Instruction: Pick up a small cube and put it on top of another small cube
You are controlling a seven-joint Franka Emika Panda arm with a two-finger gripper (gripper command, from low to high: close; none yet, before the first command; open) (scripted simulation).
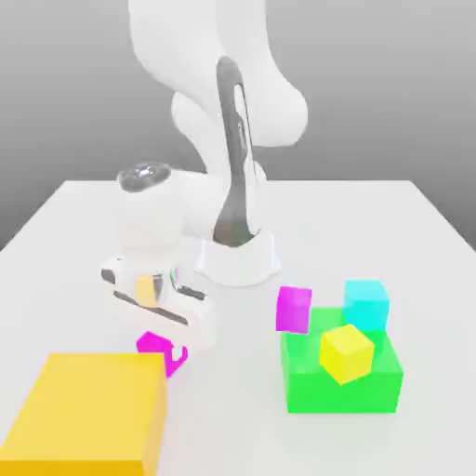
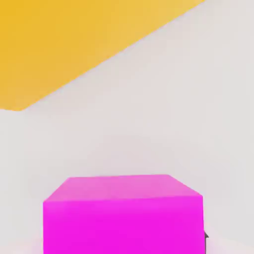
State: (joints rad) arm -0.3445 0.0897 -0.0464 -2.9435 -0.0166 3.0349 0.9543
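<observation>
Near big yellow block [image 1: 91, 409], gripper [image 1: 169, 353] closed around magenta cube [image 1: 156, 346]; green block [image 1: 339, 394], cyan cube [image 1: 366, 302] well apart.

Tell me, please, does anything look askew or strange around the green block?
Yes. In the exterior view, the small yellow cube looks askew at the green block: its edges run slanted to the block's, and it seems tipped. I see no damage.
</observation>
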